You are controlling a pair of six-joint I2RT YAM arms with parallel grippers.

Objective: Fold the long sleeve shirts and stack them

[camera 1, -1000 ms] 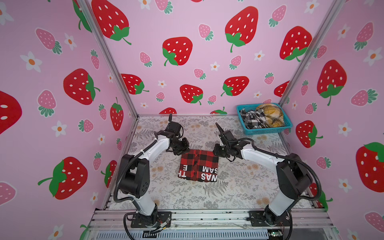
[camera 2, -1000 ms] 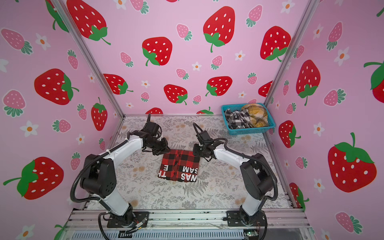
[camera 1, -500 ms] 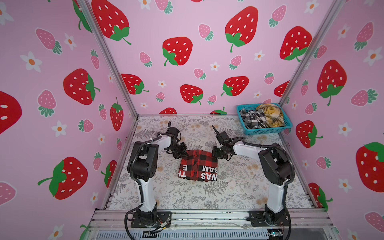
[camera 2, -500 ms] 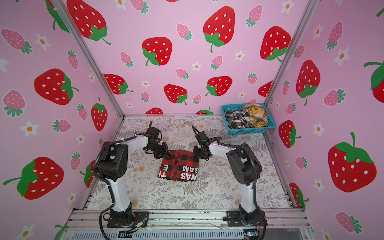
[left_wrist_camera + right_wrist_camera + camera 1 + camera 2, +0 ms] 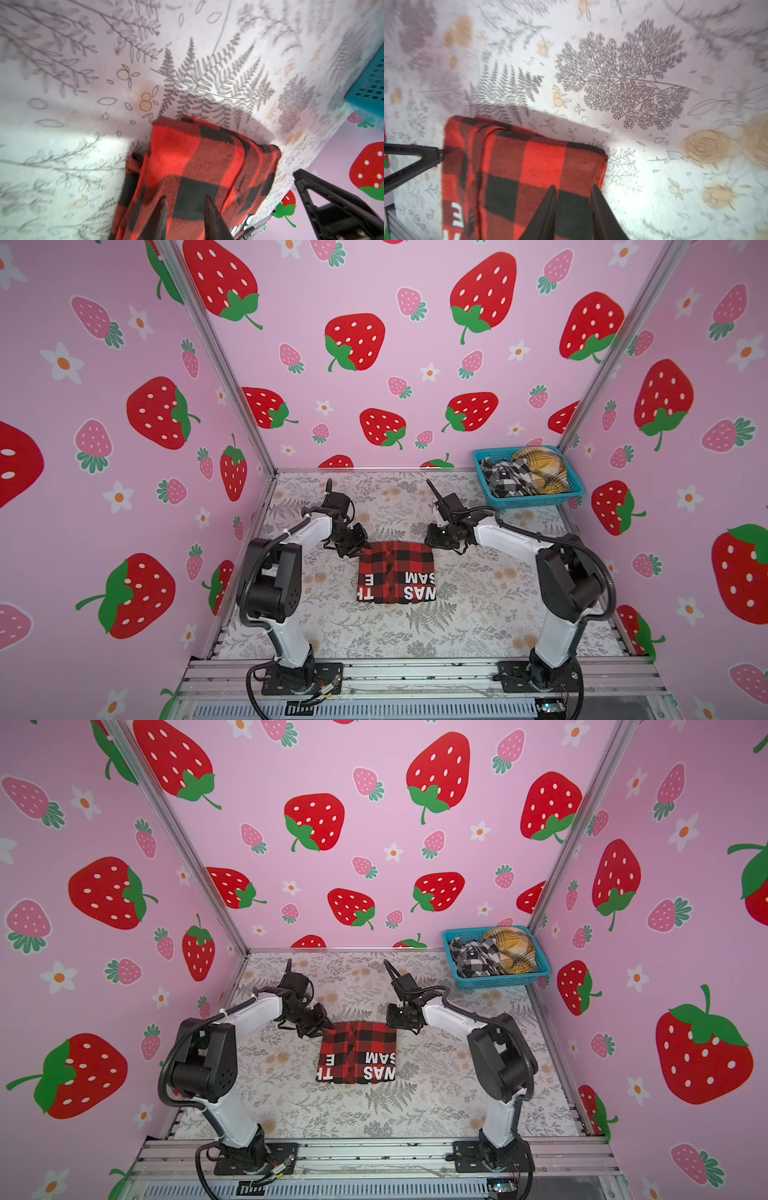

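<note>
On a fern-print desk (image 5: 478, 614) walled in strawberries, the left gripper (image 5: 355, 546) and right gripper (image 5: 433, 538) are hovering, jaws slightly spread, at the folded red-and-black shirt (image 5: 395, 572)'s upper corners, apparently so the fold lies square.

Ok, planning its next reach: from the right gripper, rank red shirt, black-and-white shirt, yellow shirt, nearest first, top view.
1. red shirt, mid-table, at the right gripper.
2. black-and-white shirt, left in the basket.
3. yellow shirt, right in it.
</note>
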